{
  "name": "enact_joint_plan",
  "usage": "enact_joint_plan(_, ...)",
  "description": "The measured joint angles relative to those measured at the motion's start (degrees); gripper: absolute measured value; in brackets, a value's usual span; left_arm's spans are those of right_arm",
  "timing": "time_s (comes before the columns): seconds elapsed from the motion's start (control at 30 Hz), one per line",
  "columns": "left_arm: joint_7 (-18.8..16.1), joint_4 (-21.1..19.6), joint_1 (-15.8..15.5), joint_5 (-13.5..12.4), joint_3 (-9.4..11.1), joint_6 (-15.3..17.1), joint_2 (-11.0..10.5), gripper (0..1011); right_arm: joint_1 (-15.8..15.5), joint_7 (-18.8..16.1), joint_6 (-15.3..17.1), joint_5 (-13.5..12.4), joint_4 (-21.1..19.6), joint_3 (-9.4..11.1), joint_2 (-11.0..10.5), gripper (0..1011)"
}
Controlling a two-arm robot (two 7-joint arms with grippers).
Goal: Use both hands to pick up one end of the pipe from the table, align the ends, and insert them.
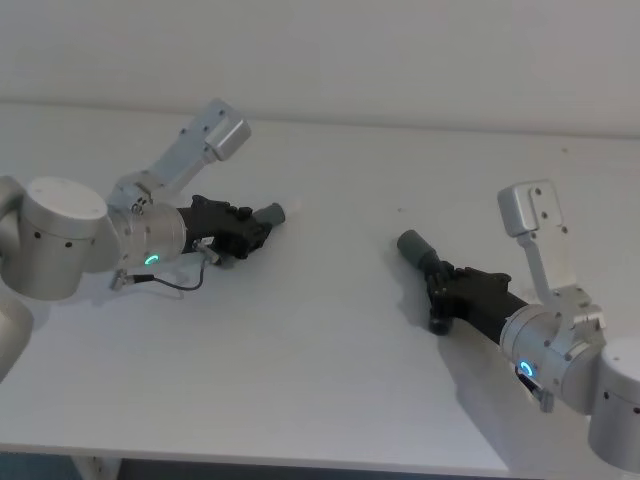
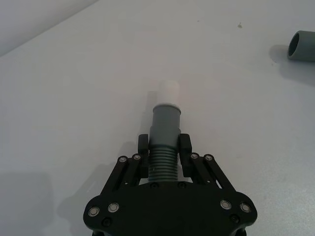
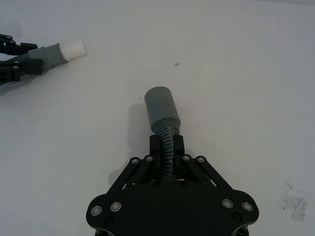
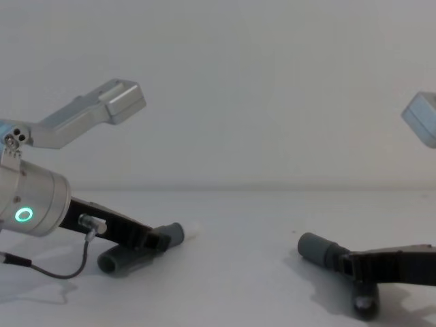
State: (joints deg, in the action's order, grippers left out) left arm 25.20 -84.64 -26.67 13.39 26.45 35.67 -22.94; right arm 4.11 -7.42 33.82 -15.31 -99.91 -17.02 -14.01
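Head view: we see both arms reaching in over the white counter [image 1: 330,350]. The left end effector [image 1: 250,232] is in the left half, and the right end effector [image 1: 440,275] is in the right half, nearer the right edge.

Left wrist view: the left end effector [image 2: 164,143] is clamped on the ribbed part of the stub-tipped pipe piece [image 2: 166,125], fingers on either side, just behind its smooth collar. The white stub [image 2: 168,92] sticks out past the fingers and points toward the right side of the counter.

Right wrist view: the right end effector [image 3: 166,146] is clamped on the ribbed part of the collar pipe piece [image 3: 160,103]. The collar mouth [image 3: 158,93] sits ahead of the fingers and aims toward the left.

Chest view: both pieces are low over the counter, and we cannot tell if they touch it. On each piece the free curved end droops below the gripped part. The stub and the collar mouth are well apart and not lined up.
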Motion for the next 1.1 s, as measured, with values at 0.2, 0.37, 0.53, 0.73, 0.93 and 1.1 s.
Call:
enact_joint_plan(0.2,0.04,0.04,-0.03,0.04,-0.04,0.07,0.03,347,0.00,0.00,0.00,0.00,0.00,0.00,0.00,145)
enact_joint_plan(0.37,0.07,0.06,-0.05,0.06,-0.04,0.10,0.05,347,0.00,0.00,0.00,0.00,0.00,0.00,0.00,145)
enact_joint_plan(0.53,0.09,0.08,-0.06,0.08,-0.05,0.12,0.05,347,0.00,0.00,0.00,0.00,0.00,0.00,0.00,145)
enact_joint_plan(0.73,0.08,0.08,-0.06,0.09,-0.05,0.15,0.05,347,0.00,0.00,0.00,0.00,0.00,0.00,0.00,145)
enact_joint_plan(0.93,0.09,-0.12,0.29,0.23,-0.18,-0.37,-0.21,347,-0.04,0.02,-0.08,0.22,-0.17,-0.08,0.00,145)
enact_joint_plan(1.1,0.16,-0.80,1.12,0.49,-0.66,-2.16,-0.87,347,-0.19,0.14,-0.91,0.91,-0.78,-0.41,0.00,145)
